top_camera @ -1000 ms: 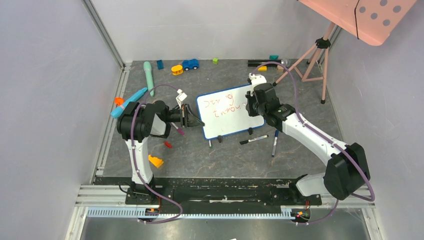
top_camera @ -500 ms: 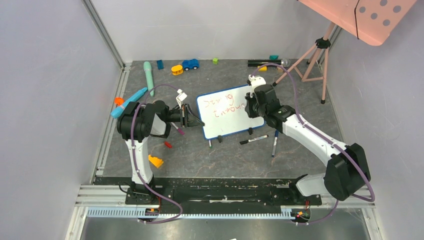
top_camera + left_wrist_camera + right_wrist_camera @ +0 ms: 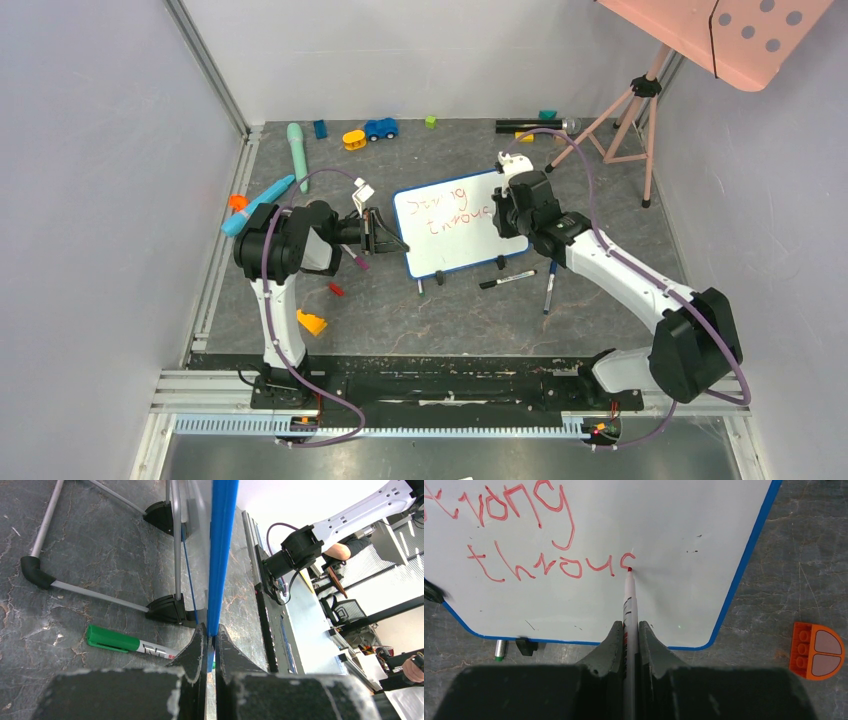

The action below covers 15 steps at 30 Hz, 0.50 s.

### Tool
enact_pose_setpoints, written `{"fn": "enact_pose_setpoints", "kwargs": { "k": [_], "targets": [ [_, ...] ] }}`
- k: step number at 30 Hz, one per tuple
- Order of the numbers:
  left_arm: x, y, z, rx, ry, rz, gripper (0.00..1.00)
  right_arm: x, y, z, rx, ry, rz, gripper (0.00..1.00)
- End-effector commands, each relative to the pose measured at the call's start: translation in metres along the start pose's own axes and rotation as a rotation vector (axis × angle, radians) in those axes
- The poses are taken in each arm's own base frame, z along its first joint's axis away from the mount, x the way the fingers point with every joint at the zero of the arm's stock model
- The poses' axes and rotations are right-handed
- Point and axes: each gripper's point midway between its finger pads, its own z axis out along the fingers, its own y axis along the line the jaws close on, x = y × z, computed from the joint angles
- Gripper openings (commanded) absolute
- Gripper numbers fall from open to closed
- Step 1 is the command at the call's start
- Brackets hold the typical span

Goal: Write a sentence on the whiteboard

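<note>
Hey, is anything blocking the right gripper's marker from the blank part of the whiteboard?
Nothing visible. The right gripper holds the red-tipped white marker with its tip on the small blue-framed whiteboard, just after the red handwriting. The white surface past the last letter is bare.

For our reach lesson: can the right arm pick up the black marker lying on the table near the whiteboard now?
Probably not yet: the right hand is shut on a red-tipped marker touching the blue-framed whiteboard. The black marker lies nearby, nothing covering it.
</note>
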Motion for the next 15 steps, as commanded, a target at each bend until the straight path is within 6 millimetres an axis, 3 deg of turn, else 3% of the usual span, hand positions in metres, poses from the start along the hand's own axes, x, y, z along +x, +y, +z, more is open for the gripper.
{"fn": "enact_pose_setpoints", "kwargs": {
  "k": [1, 9, 15],
  "targets": [
    [0.0, -0.008, 0.003, 0.044, 0.033, 0.057, 0.02, -0.024, -0.012, -0.002, 0.06, -0.047, -0.008, 0.0],
    [0.001, -0.008, 0.003, 0.044, 0.033, 0.056, 0.02, -0.036, -0.007, 0.001, 0.038, -0.06, -0.012, 0.0],
    [0.0, -0.008, 0.003, 0.045, 0.033, 0.057, 0.02, -0.028, -0.008, 0.001, 0.036, -0.048, -0.006, 0.0]
  ]
}}
